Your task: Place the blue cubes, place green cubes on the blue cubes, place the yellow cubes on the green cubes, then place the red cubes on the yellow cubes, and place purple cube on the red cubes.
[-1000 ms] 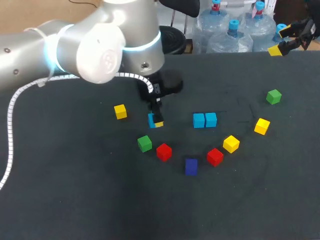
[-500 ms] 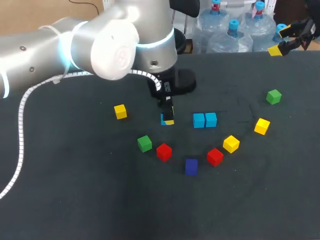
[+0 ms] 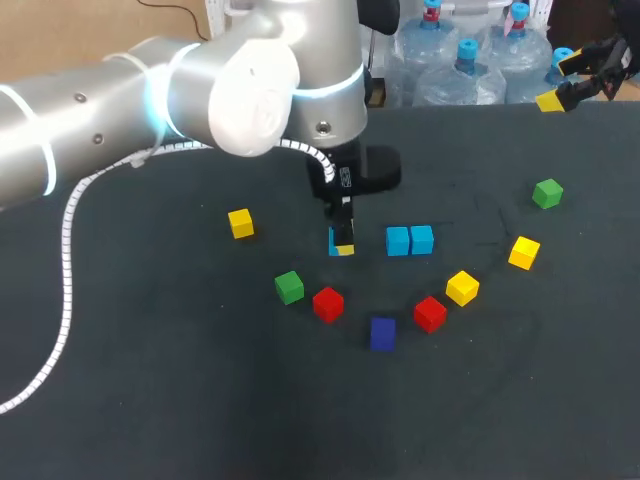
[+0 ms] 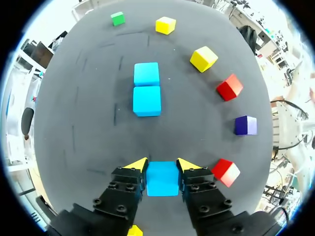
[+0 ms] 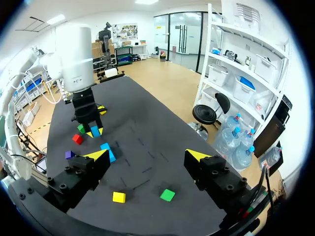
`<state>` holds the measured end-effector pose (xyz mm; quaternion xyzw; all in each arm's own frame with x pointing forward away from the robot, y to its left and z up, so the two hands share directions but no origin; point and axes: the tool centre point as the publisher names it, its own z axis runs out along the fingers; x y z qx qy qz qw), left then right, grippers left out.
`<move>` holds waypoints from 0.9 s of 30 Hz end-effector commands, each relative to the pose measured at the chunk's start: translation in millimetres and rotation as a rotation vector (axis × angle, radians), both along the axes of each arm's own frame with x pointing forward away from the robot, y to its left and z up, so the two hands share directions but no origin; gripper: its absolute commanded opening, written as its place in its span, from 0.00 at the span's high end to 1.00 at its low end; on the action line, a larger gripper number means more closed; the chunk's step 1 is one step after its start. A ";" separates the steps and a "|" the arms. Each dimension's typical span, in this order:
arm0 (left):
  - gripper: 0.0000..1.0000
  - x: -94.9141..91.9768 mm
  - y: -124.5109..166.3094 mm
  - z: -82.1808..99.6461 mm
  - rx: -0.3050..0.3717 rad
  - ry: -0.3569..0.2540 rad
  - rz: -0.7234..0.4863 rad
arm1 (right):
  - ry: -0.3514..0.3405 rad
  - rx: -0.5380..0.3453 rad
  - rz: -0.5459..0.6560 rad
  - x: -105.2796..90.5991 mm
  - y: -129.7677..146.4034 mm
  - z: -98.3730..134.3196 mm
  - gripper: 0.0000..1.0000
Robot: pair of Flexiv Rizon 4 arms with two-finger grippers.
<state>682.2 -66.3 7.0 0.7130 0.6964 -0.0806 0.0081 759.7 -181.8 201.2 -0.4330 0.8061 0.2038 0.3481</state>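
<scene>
The left tool (image 4: pixel 162 166) gripped a blue cube (image 4: pixel 162 180) from both sides, between its yellow tips, close to the table (image 4: pixel 83 147); just ahead lay a pair of blue cubes (image 4: pixel 146 101), touching end to end; well beyond, the right tool (image 5: pixel 146 156) hung wide apart, holding nothing.
</scene>
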 end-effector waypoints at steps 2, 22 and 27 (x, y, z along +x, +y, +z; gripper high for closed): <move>1.00 3.6 -5.2 -8.1 0.003 0.009 -0.006 | -0.001 0.000 -0.001 -0.4 0.1 -0.2 0.00; 0.00 2.2 31.0 25.0 -0.034 -0.007 0.094 | -0.001 0.000 -0.001 -0.4 0.1 -0.2 0.00; 0.00 -6.1 23.9 25.8 -0.030 0.016 0.085 | -0.001 0.000 -0.001 -0.4 0.1 -0.2 0.00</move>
